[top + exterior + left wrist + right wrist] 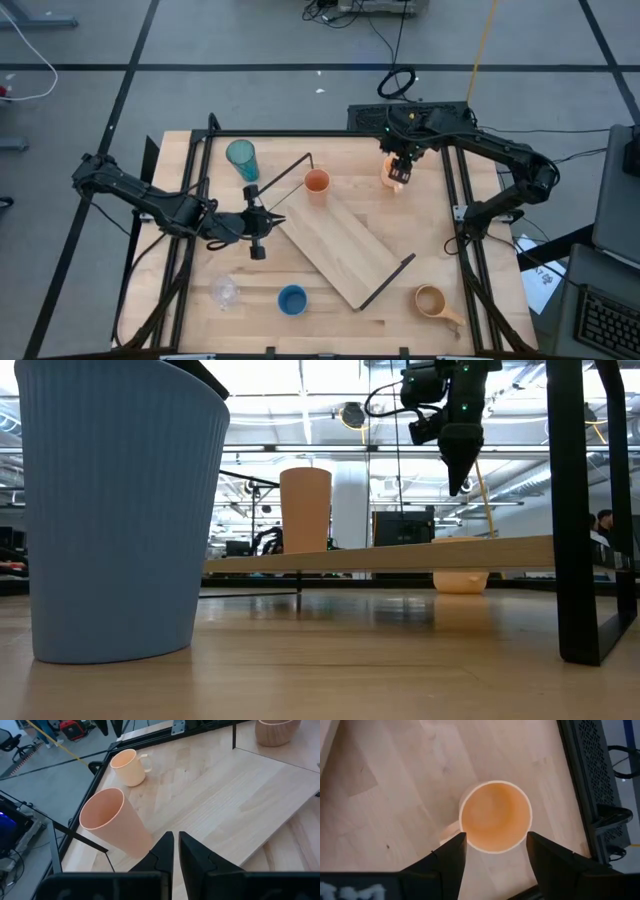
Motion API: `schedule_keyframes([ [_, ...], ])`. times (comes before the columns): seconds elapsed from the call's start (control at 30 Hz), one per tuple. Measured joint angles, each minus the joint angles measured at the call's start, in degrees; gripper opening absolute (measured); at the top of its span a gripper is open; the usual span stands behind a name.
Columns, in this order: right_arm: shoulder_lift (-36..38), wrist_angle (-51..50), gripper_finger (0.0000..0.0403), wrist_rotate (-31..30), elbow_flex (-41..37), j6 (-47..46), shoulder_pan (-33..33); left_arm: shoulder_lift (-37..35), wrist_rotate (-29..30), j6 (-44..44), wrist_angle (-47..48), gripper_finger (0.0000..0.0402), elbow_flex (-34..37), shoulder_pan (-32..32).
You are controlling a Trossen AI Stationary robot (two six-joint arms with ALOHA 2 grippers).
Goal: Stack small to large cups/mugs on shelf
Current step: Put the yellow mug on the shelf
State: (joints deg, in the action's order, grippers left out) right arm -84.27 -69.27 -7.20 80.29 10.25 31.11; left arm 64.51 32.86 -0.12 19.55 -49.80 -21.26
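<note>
One shelf lies diagonally, far-left to near-right.

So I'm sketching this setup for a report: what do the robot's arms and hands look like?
Both arms are black, slim and jointed, built from tube-like links with cables running along them. The left hand and the right hand each end in two dark tapered fingers. A small green light shows on the right arm's wrist.

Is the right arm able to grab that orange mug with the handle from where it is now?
Probably yes. The right gripper hangs directly above the orange mug, fingers partly open, and nothing lies between them.
</note>
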Motion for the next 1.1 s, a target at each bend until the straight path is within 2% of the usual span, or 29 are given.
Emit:
schedule_keyframes([
  [0.47, 0.0, -0.4, 0.0201, 0.9, -1.2, 4.2, -0.3, 0.0, 0.0, 0.4, 0.0, 0.0031, 0.0, 0.0],
  [0.8, 0.0, 5.6, 0.0201, 1.7, -6.2, 6.5, -0.9, 0.0, 0.0, 0.3, 0.0, 0.0031, 0.0, 0.0],
  [1.1, 0.0, 7.9, 0.0201, 1.7, -7.8, 2.7, -2.8, 0.0, 0.0, 0.3, 0.0, 0.0031, 0.0, 0.0],
])
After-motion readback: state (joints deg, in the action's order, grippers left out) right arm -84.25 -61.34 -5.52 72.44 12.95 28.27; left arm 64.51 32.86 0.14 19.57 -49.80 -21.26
